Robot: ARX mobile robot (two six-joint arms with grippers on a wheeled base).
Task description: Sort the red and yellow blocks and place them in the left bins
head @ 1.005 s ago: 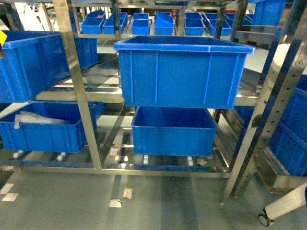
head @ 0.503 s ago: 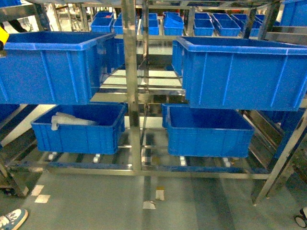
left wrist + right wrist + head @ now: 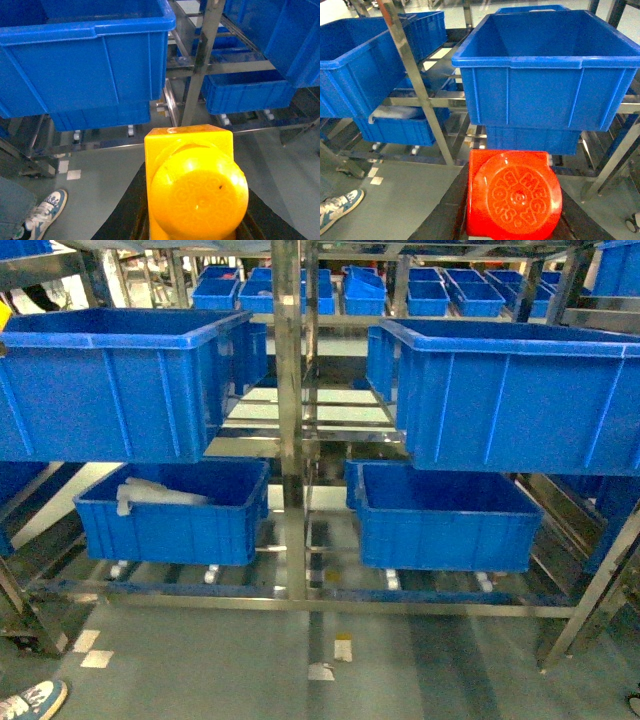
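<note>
Facing the steel rack (image 3: 289,420), my left tool (image 3: 192,220) grips the yellow block (image 3: 192,185), my right tool (image 3: 512,220) the red block (image 3: 512,192), blue bins (image 3: 110,380) beyond.

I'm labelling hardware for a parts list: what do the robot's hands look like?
Little shows. In each wrist view only dark, matte black fingers of the left hand and right hand flank the bottom edge. No cables or markings are visible; the head view shows neither arm.

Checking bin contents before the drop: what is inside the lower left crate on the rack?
The lower left crate holds a pale, crumpled, sheet-like item at its left end. The upper left crate overhangs it, hiding the back of its floor.
</note>
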